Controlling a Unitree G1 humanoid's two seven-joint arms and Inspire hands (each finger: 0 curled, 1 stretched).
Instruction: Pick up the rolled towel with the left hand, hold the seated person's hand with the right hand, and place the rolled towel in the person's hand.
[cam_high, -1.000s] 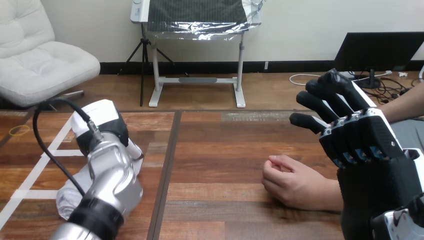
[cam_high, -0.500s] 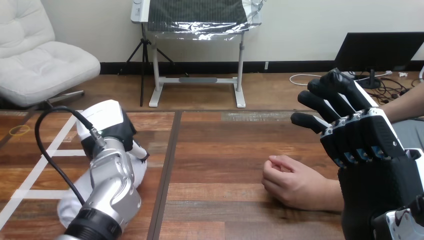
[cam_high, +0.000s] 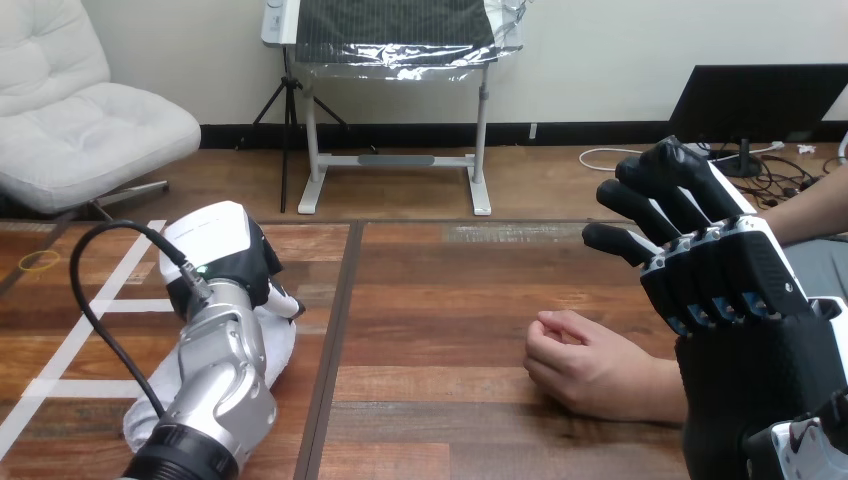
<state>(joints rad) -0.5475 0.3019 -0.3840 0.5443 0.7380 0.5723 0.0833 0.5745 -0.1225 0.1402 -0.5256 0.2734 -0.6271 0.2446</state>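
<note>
Rolled towel (cam_high: 283, 348) apparently under left hand (cam_high: 225, 250)

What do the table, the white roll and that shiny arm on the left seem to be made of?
The table looks like brown wood planks, with visible grain, seams and a slight sheen; it could be laminate. The towel looks like soft white cloth, matte and creased. The left forearm is probably metal or silver-painted plastic: smooth, with bright highlights.

The rolled towel (cam_high: 281, 345) — white — lies on the table (cam_high: 430, 300) at left, largely covered. The person's hand (cam_high: 585, 368) rests at right, fingers loosely curled.
</note>
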